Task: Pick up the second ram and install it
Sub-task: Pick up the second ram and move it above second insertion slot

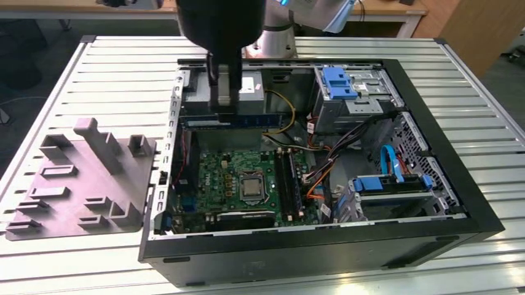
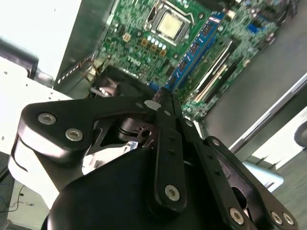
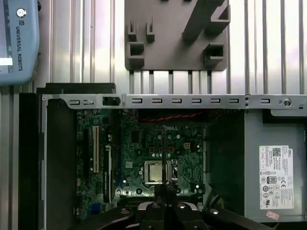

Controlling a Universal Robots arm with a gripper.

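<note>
Now | claw (image 1: 225,109) clamped on second ram (image 1: 258,120) | ram's gripped stretch hidden behind claw | hanging above motherboard (image 1: 238,178)

A grey fixture (image 1: 82,184) lies beside the open computer case (image 1: 328,249).
</note>
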